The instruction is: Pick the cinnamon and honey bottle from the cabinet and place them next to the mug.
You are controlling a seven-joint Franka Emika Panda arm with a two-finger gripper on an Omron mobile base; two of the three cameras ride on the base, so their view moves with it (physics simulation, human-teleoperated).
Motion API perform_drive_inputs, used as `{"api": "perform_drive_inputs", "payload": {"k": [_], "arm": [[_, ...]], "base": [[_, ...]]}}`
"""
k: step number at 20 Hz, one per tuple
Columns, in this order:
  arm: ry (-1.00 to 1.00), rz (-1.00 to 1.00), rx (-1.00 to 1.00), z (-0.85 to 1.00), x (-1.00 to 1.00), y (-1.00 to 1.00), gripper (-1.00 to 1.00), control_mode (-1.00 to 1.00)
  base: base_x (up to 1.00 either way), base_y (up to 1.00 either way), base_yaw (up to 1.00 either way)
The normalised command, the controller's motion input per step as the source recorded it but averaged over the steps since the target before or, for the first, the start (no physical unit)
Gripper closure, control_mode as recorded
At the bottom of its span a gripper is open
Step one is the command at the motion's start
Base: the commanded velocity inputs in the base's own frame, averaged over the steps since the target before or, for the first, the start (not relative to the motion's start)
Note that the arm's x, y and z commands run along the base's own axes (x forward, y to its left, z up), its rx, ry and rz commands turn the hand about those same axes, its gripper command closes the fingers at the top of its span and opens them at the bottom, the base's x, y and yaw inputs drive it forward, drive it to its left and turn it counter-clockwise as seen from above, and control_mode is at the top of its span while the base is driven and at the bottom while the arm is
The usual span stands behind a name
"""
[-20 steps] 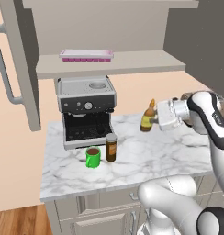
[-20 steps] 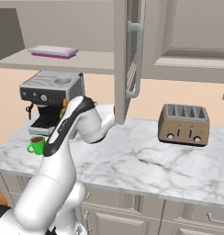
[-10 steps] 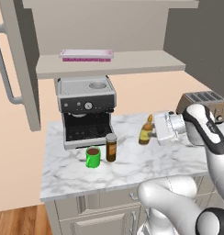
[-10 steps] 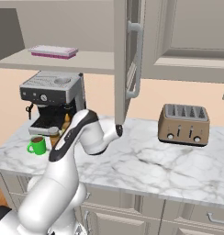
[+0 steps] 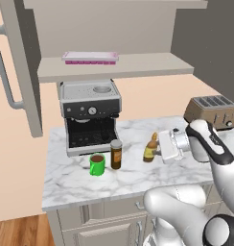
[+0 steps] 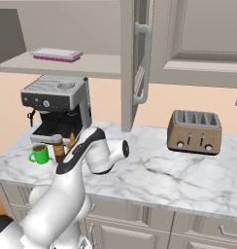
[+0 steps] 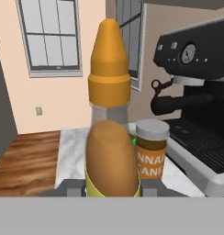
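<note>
My gripper is shut on the honey bottle, an amber bottle with an orange pointed cap, held upright low over the marble counter. In the hand view the honey bottle stands between my fingertips. The cinnamon, a dark jar with an orange-brown label, stands on the counter left of the bottle, and the cinnamon appears slightly in front of the bottle. The green mug with dark liquid sits left of the jar. From the right, the mug and cinnamon stand before the coffee machine.
A black and silver coffee machine stands behind the mug and jar. A toaster sits at the counter's right. The cabinet's door hangs open at left, and a pink tray lies on the cabinet's shelf.
My gripper has carried the honey bottle downward and slightly left, from above the counter to near its surface beside the cinnamon. The mug and jar have not moved.
</note>
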Motion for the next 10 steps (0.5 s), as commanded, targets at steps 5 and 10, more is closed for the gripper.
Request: {"api": "perform_drive_inputs", "payload": {"k": [5,10], "arm": [[0.00,0.00,-0.03,-0.17,0.27,0.00,1.00,-1.00],[0.00,0.00,-0.04,-0.07,0.35,0.05,1.00,-1.00]], "base": [[0.00,0.00,0.00],[0.00,0.00,0.00]]}}
